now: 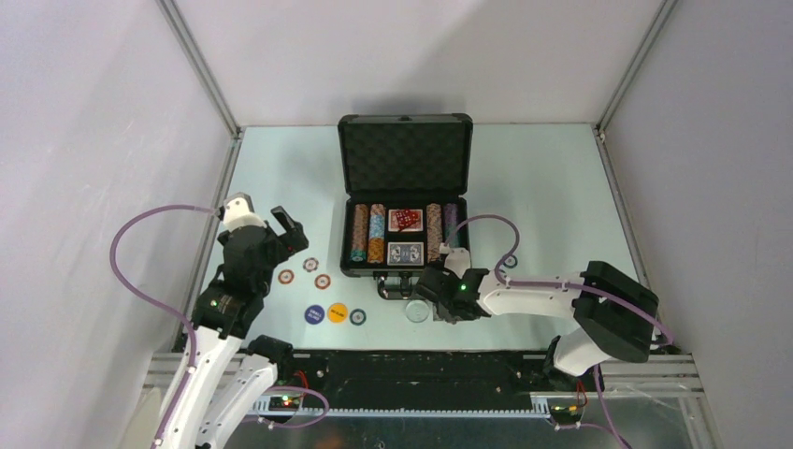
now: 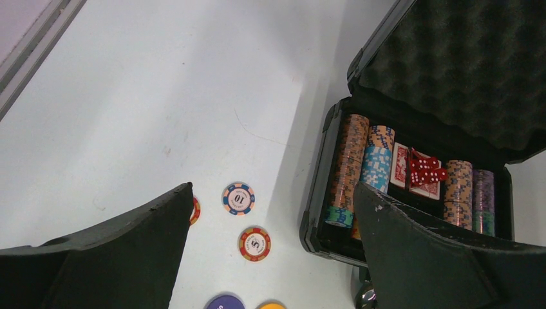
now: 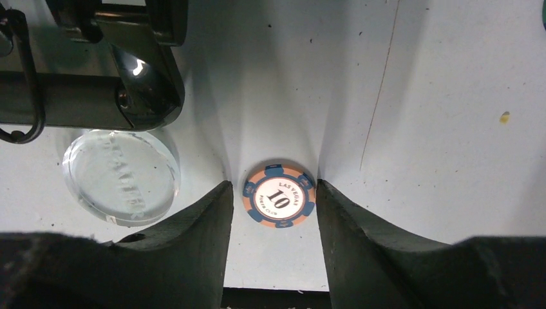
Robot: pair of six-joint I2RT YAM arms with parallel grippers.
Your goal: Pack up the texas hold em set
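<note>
The black case (image 1: 404, 126) stands open at the table's middle, holding rows of striped chips (image 1: 367, 234), two card decks (image 1: 406, 253) and red dice (image 1: 406, 219). My right gripper (image 1: 438, 301) is low in front of the case; its open jaws (image 3: 273, 187) straddle a blue-and-orange "10" chip (image 3: 279, 196) lying flat on the table. My left gripper (image 1: 290, 230) is open and empty, raised above three loose chips (image 1: 309, 265). The left wrist view shows a "10" chip (image 2: 238, 198), a "5" chip (image 2: 255, 244) and the case (image 2: 444, 77).
A purple button (image 1: 314, 314), a yellow button (image 1: 338, 312) and a small chip (image 1: 358, 316) lie near the front edge. A clear dealer button (image 3: 121, 175) sits left of my right fingers, beside the case handle (image 3: 145, 71). Another chip (image 1: 510, 261) lies right of the case.
</note>
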